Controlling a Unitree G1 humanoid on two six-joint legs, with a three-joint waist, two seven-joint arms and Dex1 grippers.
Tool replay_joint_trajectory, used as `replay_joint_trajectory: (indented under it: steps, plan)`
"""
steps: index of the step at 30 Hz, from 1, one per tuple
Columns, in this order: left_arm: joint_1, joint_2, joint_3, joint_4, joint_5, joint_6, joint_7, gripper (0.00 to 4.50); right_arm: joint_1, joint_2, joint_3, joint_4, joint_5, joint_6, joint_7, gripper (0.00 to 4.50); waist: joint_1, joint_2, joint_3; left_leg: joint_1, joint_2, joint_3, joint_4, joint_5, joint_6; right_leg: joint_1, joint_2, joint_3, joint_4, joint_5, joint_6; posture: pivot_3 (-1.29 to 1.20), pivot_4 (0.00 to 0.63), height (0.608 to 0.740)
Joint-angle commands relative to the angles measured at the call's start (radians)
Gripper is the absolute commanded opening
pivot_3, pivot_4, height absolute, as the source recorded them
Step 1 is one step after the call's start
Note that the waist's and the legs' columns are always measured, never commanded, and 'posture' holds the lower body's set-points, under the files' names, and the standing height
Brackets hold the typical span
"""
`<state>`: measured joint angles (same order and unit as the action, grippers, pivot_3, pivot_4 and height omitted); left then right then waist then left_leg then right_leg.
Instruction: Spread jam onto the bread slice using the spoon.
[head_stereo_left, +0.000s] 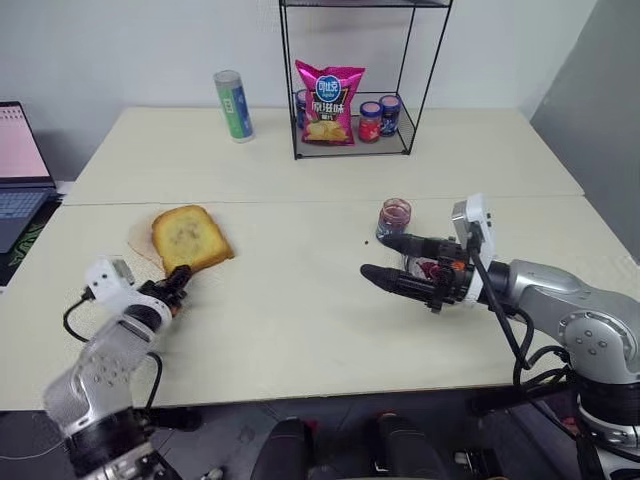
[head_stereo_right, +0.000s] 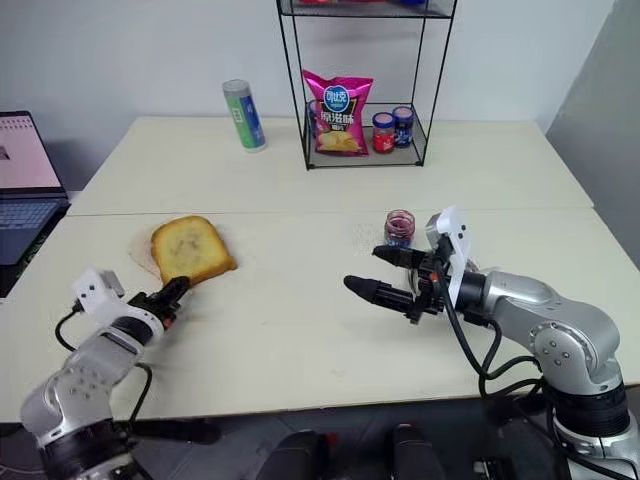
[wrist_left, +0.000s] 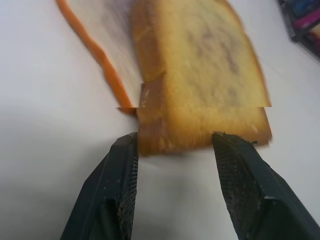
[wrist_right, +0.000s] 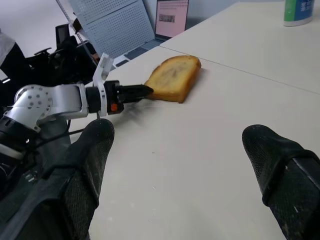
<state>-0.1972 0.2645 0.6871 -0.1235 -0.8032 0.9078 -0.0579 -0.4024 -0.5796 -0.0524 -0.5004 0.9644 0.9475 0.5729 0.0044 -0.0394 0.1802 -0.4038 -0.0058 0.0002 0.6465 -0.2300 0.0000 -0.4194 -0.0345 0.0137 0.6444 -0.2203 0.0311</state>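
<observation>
I stand at a pale table (head_stereo_left: 300, 330) with a seam across it, a wire rack (head_stereo_left: 352, 80) holding a chip bag (head_stereo_left: 328, 103) and small jars (head_stereo_left: 379, 118) by the grey wall, a laptop (head_stereo_left: 20, 170) off my left. The bread (head_stereo_left: 190, 237) lies front-left, my left gripper (wrist_left: 175, 150) parted just at its near edge, not gripping. My left wrist view reveals a thinner slice (wrist_left: 107, 45) beneath the bread; my right gripper (head_stereo_left: 385, 258) hangs wide and empty near an open jar (head_stereo_left: 394, 217).
</observation>
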Motion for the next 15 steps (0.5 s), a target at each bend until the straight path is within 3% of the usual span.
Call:
replay_joint_trajectory:
  steps: [1, 13, 15]
  plan:
    - [-0.006, -0.03, 0.016, -0.019, -0.068, 0.004, 0.029, 2.37, -0.021, 0.003, -0.001, -0.008, 0.0, -0.009, 0.002, 4.5, 0.0, 0.0, 0.0, 0.0, 0.0, 0.0, 0.0, 0.0, 0.0, 0.0, 0.0, 0.0, 0.0, 0.0, 0.0, 0.0, 0.15, 0.74]
    - [-0.129, -0.02, 0.014, 0.217, -0.057, -0.162, 0.007, 2.37, -0.061, -0.013, 0.002, 0.021, -0.011, -0.01, 0.015, 4.5, -0.002, 0.0, 0.0, 0.001, 0.0, 0.002, 0.0, 0.0, 0.0, 0.001, 0.002, 0.0, 0.0, 0.0, 0.0, 0.0, 0.15, 0.74]
    - [-0.126, -0.031, 0.016, 0.21, -0.072, -0.169, 0.011, 2.02, -0.065, -0.012, 0.003, 0.023, -0.013, -0.011, 0.015, 4.5, -0.003, 0.0, 0.0, 0.001, 0.0, 0.001, 0.0, 0.0, 0.0, 0.001, 0.002, 0.001, 0.0, 0.0, 0.0, 0.0, 0.15, 0.74]
